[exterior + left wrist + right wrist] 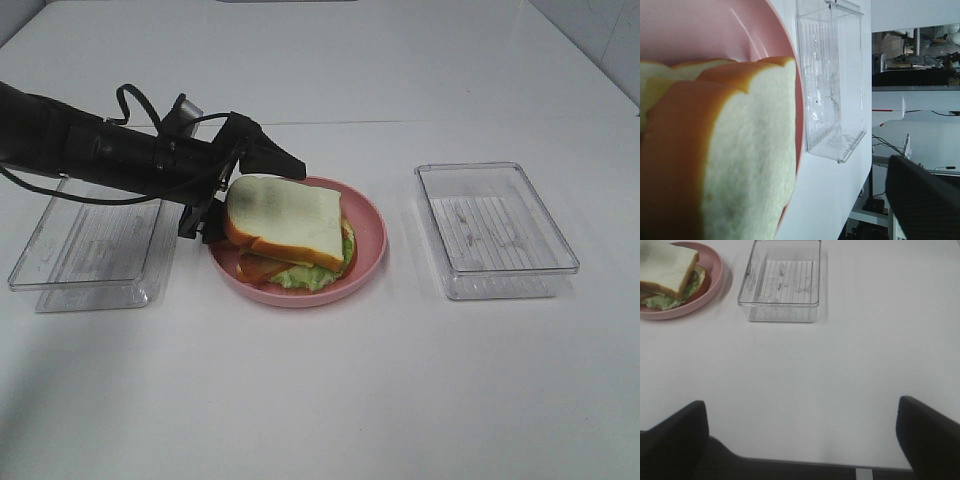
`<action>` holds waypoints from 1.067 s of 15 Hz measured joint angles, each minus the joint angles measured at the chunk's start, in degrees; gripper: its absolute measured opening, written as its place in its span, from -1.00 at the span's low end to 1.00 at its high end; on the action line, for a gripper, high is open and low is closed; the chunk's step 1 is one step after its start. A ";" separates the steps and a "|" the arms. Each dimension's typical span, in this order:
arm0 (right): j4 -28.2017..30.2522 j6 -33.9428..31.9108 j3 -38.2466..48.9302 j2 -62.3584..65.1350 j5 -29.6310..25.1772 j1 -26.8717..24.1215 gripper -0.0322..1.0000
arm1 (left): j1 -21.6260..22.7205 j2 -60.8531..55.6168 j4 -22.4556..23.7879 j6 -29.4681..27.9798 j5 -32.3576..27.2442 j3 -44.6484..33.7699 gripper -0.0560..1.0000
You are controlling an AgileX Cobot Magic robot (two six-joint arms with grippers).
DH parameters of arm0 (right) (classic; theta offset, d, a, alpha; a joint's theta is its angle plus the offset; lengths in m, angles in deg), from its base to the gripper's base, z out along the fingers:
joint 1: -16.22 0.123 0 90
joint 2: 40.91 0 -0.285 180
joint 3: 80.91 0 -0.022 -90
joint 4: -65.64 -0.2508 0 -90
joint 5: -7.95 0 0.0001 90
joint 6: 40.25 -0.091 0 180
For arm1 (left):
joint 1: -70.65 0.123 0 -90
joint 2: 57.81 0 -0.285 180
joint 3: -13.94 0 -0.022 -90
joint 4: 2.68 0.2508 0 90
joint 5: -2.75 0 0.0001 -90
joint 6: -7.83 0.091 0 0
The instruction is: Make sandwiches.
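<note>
Bread point(283, 215) hides most sandwich fillings; left jaws spread beside it, right jaws wide, both empty.

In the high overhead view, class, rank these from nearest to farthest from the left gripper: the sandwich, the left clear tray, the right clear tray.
Measured from the left gripper:
1. Sandwich: right beside it, on the pink plate.
2. Left clear tray: under that arm, left of the plate.
3. Right clear tray: across the plate, far right.

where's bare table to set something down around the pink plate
Bare table in front of the pink plate, and between it and the right clear tray. Crowded left of the plate: the left gripper beside the sandwich, left tray close.
</note>
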 joint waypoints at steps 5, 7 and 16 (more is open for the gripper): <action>0.00 0.00 0.00 0.00 0.00 0.00 0.96 | 4.93 -3.38 10.08 -8.37 -0.57 0.86 0.73; 0.00 0.00 0.00 0.00 0.00 0.00 0.96 | 5.84 -5.96 17.59 -12.66 -0.69 2.06 0.73; 0.00 0.00 0.00 0.00 0.00 0.00 0.96 | 5.84 -17.30 54.83 -43.03 -16.90 21.66 0.73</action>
